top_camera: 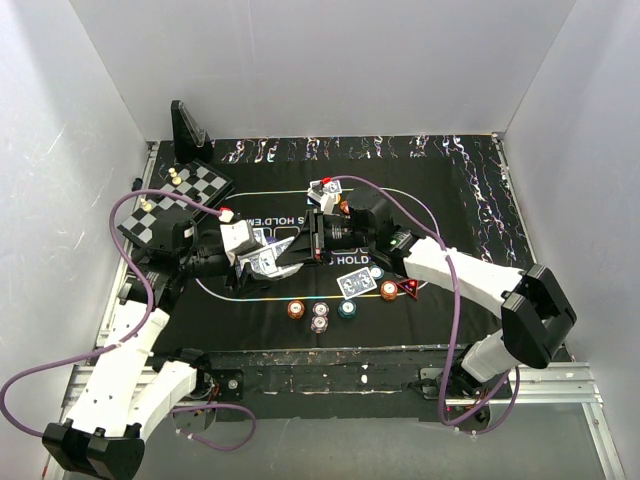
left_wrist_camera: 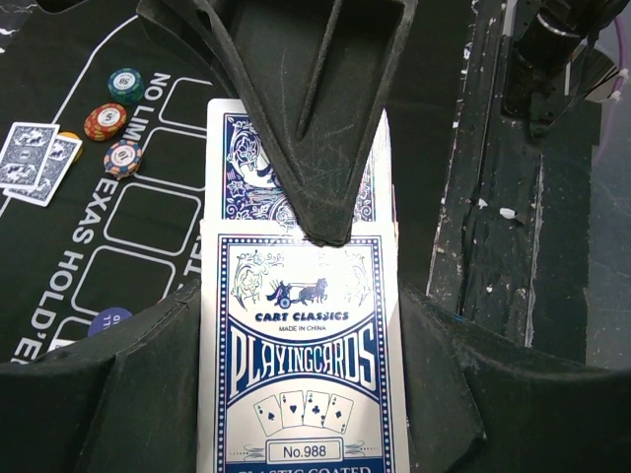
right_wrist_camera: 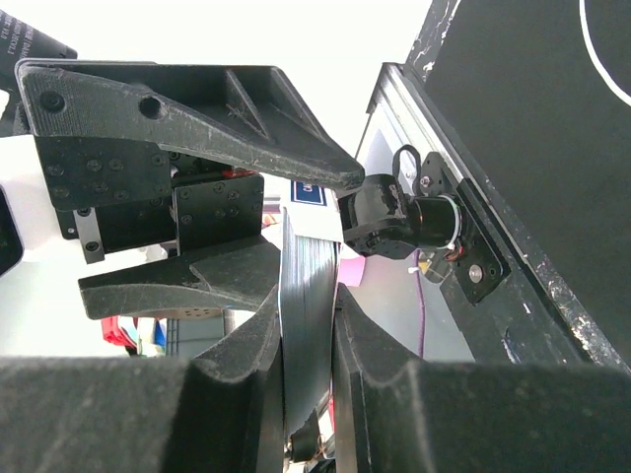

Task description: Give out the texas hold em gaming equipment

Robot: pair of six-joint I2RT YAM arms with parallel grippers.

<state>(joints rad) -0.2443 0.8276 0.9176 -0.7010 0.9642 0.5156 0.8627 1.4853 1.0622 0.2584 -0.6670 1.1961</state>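
A blue-and-white playing-card box [left_wrist_camera: 301,374] is clamped flat in my left gripper [left_wrist_camera: 301,325], held above the mat's middle [top_camera: 262,262]. The deck of playing cards [left_wrist_camera: 242,158] sticks out of the box's far end. My right gripper [right_wrist_camera: 308,325] is shut on that deck [right_wrist_camera: 308,286], which shows edge-on between its pads, and one of its fingers [left_wrist_camera: 315,118] lies over the deck's patterned back. A few dealt cards [top_camera: 357,283] lie face down on the mat. Several poker chips [top_camera: 320,312] sit near its front edge, with an orange chip [top_camera: 388,290] and a red triangle marker [top_camera: 409,289] to their right.
The black Texas Hold'em mat [top_camera: 470,200] covers the table. A chessboard with pieces [top_camera: 175,205] stands at the back left beside a black stand [top_camera: 188,130]. A small white object [top_camera: 322,190] lies behind the grippers. White walls close in three sides.
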